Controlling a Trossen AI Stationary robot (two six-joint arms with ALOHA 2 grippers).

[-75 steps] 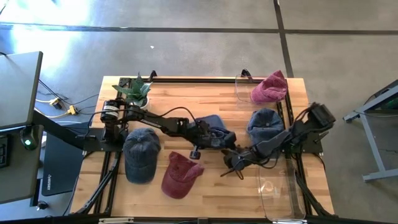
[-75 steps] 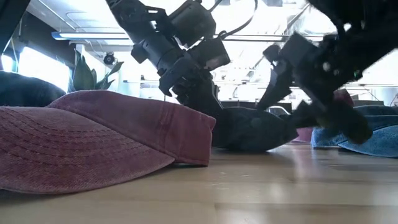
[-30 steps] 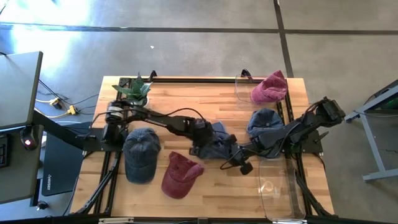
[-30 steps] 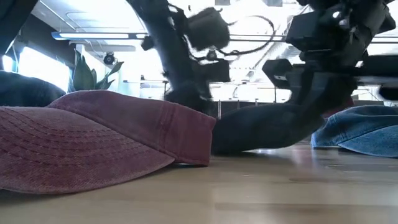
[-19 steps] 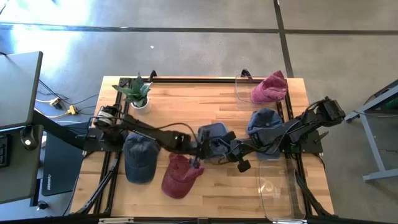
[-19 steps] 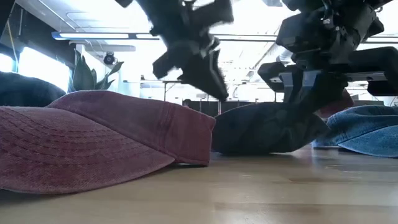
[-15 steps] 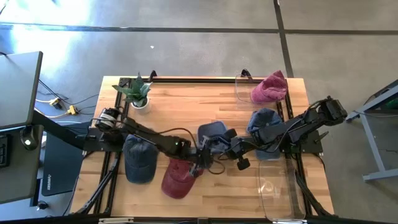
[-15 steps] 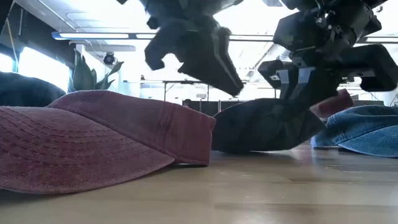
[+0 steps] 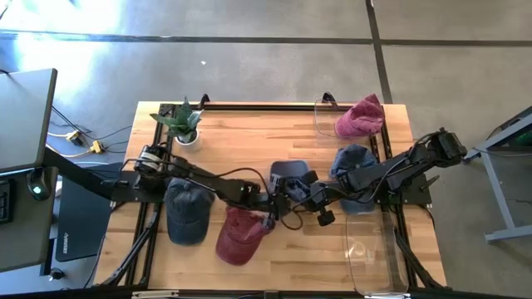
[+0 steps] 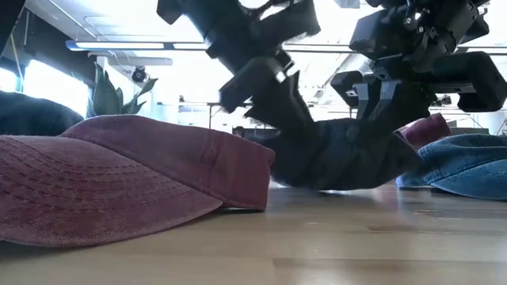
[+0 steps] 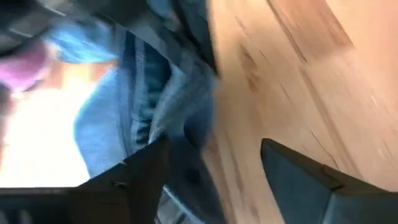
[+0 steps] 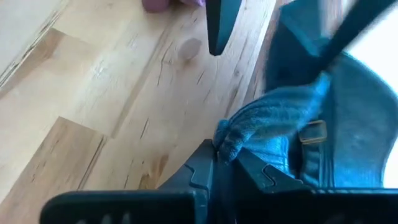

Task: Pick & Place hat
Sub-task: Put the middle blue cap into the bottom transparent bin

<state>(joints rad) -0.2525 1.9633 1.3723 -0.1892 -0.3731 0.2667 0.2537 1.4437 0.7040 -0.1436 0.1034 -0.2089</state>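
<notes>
A blue denim hat (image 9: 284, 174) lies mid-table between my two grippers. My right gripper (image 9: 309, 196) reaches in from the table's right and is shut on its cloth (image 12: 348, 106). My left gripper (image 9: 270, 209) stands open at the hat's near-left side, with hat cloth (image 11: 161, 99) just ahead of its fingers. In the low view the hat (image 10: 341, 154) sits bunched under my right gripper (image 10: 388, 99), and my left gripper (image 10: 269, 91) hangs over its left side. My right gripper pinches a bunched fold of the hat's edge (image 12: 231, 138) between its two fingers, beside the strap's buckle (image 12: 314, 130). The fingers come slanting down from the table's right. The hat's underside (image 10: 333, 184) rests on the table. My left gripper: whether a finger touches the hat I cannot tell.
A maroon hat (image 9: 239, 234) and a dark blue hat (image 9: 187, 209) lie near-left. A second denim hat (image 9: 353, 159) and a pink hat (image 9: 359, 116) lie to the right. A potted plant (image 9: 181, 123) stands far-left. Clear containers sit at the far right (image 9: 326, 112) and near right (image 9: 370, 257).
My left gripper has let go of the blue hat, risen off it and drawn a little toward the near edge. My right gripper has taken hold. The hat has bunched up higher under it and shifted slightly toward the near edge.
</notes>
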